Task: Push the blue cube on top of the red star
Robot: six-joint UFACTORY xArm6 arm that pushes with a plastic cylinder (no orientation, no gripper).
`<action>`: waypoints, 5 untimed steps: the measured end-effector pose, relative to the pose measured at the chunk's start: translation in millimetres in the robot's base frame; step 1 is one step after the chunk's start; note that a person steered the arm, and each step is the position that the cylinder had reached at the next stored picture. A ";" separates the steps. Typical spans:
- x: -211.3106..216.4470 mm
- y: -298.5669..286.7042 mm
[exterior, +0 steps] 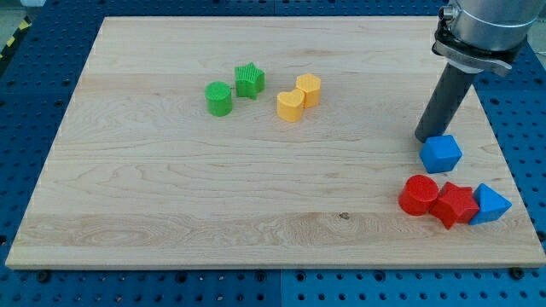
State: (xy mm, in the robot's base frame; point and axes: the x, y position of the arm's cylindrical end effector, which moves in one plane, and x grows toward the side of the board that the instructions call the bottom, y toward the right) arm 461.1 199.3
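Note:
The blue cube (441,153) lies on the wooden board at the view's right. My tip (426,136) stands just above and to the left of it, touching or nearly touching its upper left edge. The red star (455,205) lies below the cube, near the board's bottom right corner, with a small gap between the two. A red cylinder (419,194) touches the star's left side. A blue triangular block (490,204) touches the star's right side.
A green cylinder (219,98) and a green star (249,80) lie at the upper middle-left. Two yellow blocks, a heart shape (290,106) and a hexagonal shape (309,89), lie next to them. The board's right edge (510,162) runs close to the blue blocks.

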 end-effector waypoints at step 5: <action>9.3 -156.5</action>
